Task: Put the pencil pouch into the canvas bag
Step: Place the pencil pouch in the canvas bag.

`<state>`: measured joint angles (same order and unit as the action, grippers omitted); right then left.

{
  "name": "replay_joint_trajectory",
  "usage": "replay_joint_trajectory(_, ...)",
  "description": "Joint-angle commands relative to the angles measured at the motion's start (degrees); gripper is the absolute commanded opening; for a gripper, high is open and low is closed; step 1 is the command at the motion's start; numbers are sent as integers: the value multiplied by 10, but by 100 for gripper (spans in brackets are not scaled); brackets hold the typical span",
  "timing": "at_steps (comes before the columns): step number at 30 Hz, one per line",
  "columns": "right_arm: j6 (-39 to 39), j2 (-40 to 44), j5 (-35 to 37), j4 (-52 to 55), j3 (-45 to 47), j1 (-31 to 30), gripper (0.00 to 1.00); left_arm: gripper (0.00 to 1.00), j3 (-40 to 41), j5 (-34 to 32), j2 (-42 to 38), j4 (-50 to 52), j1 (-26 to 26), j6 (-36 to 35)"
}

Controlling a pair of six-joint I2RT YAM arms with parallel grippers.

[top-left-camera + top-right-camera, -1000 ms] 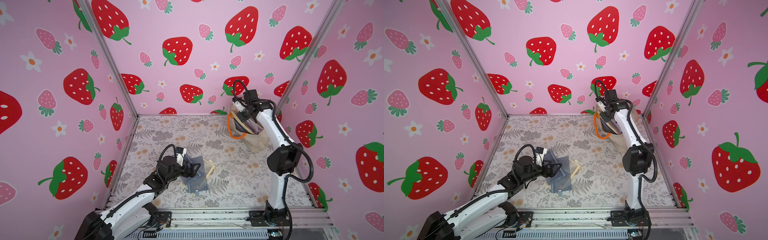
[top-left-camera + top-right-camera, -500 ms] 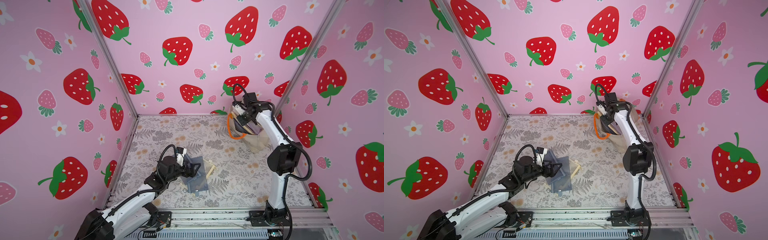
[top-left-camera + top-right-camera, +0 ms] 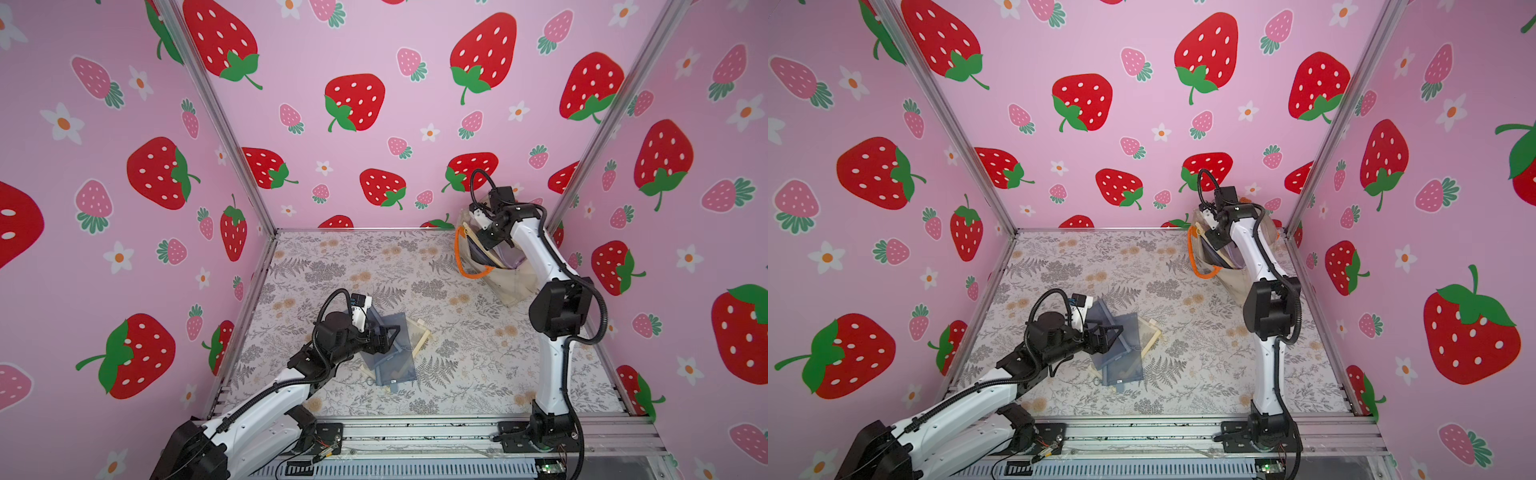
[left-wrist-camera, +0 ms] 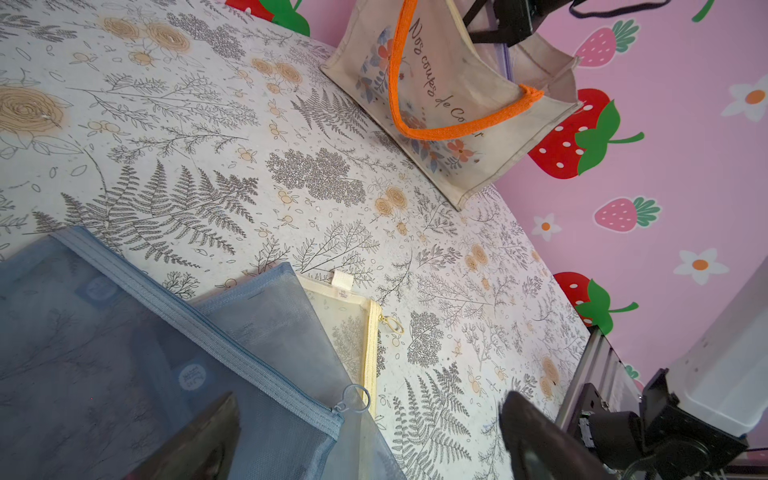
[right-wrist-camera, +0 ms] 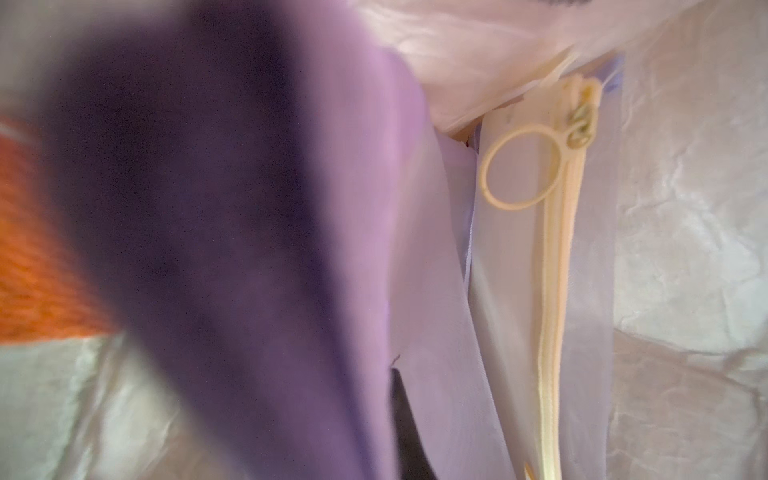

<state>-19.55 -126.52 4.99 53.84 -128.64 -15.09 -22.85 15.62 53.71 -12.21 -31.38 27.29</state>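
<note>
In both top views the canvas bag [image 3: 509,286] [image 3: 1233,286] stands at the 2 o'clock corner of the table [image 3: 457,374]. Its orange handle [image 3: 467,270] hangs on its 9 o'clock side. The right arm [image 3: 536,249] reaches down into the bag's mouth, so the right fingers are hidden; they are closed. Just off the table's centre toward 7 o'clock, the left fingers [image 3: 388,332] hover wide open and empty over two overlapping blue mesh pouches [image 3: 395,357]. A cream pouch [image 3: 417,334] lies partly under their 3 o'clock edge.

The left wrist view shows the same spread, empty fingers above the blue pouches, with the bag upright and well apart.

The right wrist view looks inside the bag. The purple pencil pouch [image 5: 249,249] fills the blurred foreground, beside a pale pouch with a cream ring-pull zip [image 5: 521,166]. I cannot tell whether the closed fingers pinch it.
</note>
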Motion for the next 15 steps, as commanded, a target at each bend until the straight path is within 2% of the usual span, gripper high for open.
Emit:
replay_joint_trajectory(1, -11, -5, -7, -30, 14, 8, 0, 99, 7, 1, -4, -13, 4, 0)
replay_joint_trajectory(7, -39, 1, 19, -81, 66, 8, 0, 99, 6, 3, 7, -17, 7, 0)
replay_joint_trajectory(10, -47, 19, 2, -93, 90, 8, 0, 99, 5, 3, 14, -20, 8, 0)
replay_joint_trajectory(11, -45, 34, -5, -113, 107, 7, 2, 99, 5, 3, 17, -22, 8, 1)
replay_joint_trajectory(15, -30, 94, -20, -163, 175, 7, 22, 99, 4, 7, 28, -28, 10, 1)
